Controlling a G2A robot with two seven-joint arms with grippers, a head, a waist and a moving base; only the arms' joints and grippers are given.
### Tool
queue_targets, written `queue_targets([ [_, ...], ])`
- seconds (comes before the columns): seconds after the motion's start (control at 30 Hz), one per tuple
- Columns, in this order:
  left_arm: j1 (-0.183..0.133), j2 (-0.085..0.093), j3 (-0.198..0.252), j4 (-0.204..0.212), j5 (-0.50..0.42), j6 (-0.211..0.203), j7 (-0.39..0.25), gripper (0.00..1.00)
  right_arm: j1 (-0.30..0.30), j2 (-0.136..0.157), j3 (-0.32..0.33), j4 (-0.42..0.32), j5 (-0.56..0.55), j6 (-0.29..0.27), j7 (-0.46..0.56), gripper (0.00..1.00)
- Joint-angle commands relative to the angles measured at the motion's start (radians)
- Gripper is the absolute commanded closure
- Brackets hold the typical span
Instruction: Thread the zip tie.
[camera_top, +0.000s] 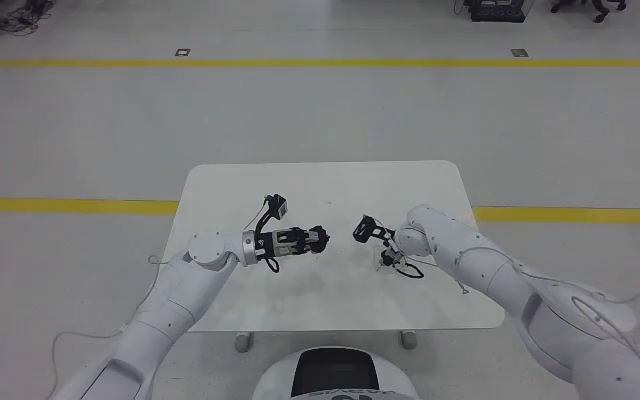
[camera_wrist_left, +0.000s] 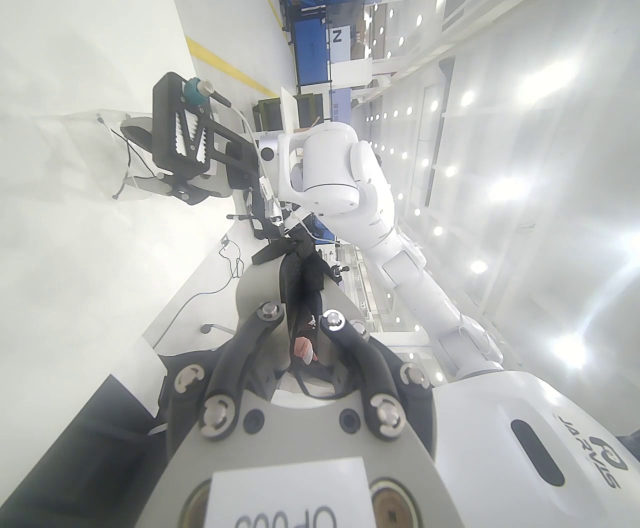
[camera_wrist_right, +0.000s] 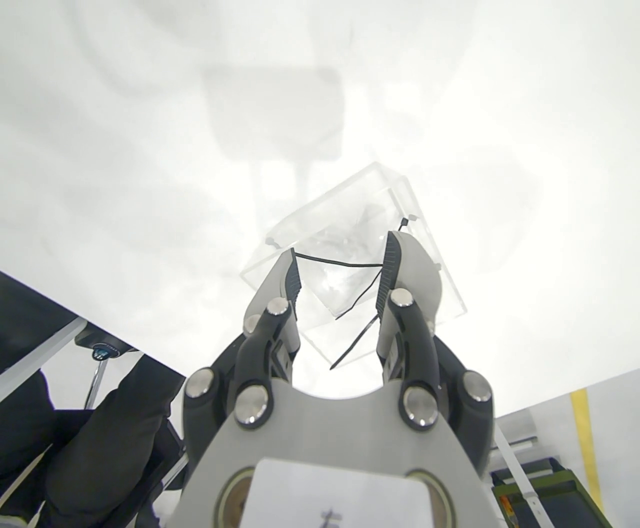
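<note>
A clear plastic block (camera_wrist_right: 350, 210) lies on the white table (camera_top: 330, 185) with thin black zip ties (camera_wrist_right: 335, 262) across it. My right gripper (camera_wrist_right: 342, 270) hangs open just above the block, one finger on each side of a tie, touching nothing I can make out. The same block (camera_wrist_left: 100, 150) and the right gripper (camera_wrist_left: 132, 157) also show in the left wrist view. My left gripper (camera_top: 322, 238) sits above the table's middle, to the left of the block (camera_top: 388, 260), pointing at it, fingers (camera_wrist_left: 300, 280) shut. Whether they pinch a tie is hidden.
The table's front edge (camera_top: 340, 328) lies close behind both arms. Thin cables (camera_top: 408, 268) trail from the right wrist beside the block. Yellow floor lines (camera_top: 90, 206) run beyond the table.
</note>
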Motion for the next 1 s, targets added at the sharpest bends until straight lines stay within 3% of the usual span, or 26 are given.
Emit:
queue_targets([
  [0.0,0.000,0.000,0.000,0.000,0.000,0.000,0.000,1.00,0.000,-0.004,0.000,0.006,-0.001,0.000,0.000,0.64],
  [0.23,0.000,0.000,0.000,0.000,0.000,0.000,0.000,1.00,-0.004,-0.021,0.000,0.033,-0.004,0.000,0.004,0.68],
  [0.5,0.000,0.000,0.000,0.000,0.000,0.000,0.000,1.00,-0.003,-0.036,0.000,0.061,-0.001,0.000,0.006,0.83],
  [0.77,0.000,0.000,0.000,0.000,0.000,0.000,0.000,1.00,0.008,-0.036,0.000,0.070,0.003,0.000,0.003,0.82],
  [0.97,0.000,0.000,0.000,0.000,0.000,0.000,0.000,1.00,0.015,-0.027,0.000,0.058,0.008,0.000,0.005,0.76],
])
